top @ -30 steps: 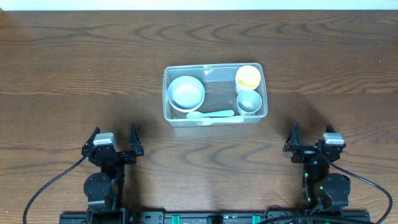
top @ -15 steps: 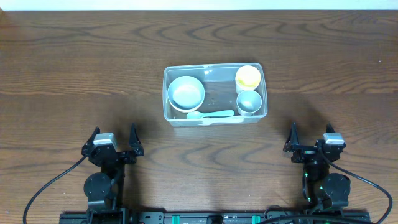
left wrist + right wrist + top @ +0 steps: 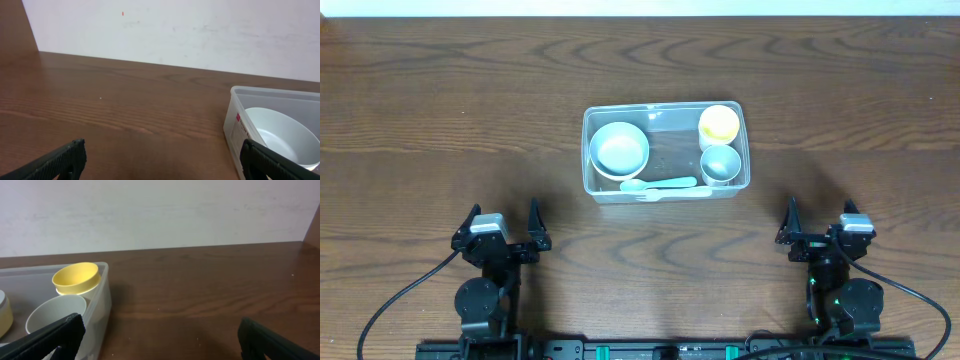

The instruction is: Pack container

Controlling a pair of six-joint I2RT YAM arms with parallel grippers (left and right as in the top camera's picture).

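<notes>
Overhead, the container (image 3: 666, 105) sits mid-frame, long axis running left to right, with the left gripper (image 3: 503, 215) and right gripper (image 3: 818, 214) below it spread wide and empty; the left wrist view shows it at the right edge, the right wrist view at lower left.

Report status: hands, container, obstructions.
Left hand open, right hand open, both empty. Container holds bowl, yellow cup, pale cup, spoon. Nothing in the way.

Prob. lab rig — wood table (image 3: 440, 100), blank white wall (image 3: 200, 35).
</notes>
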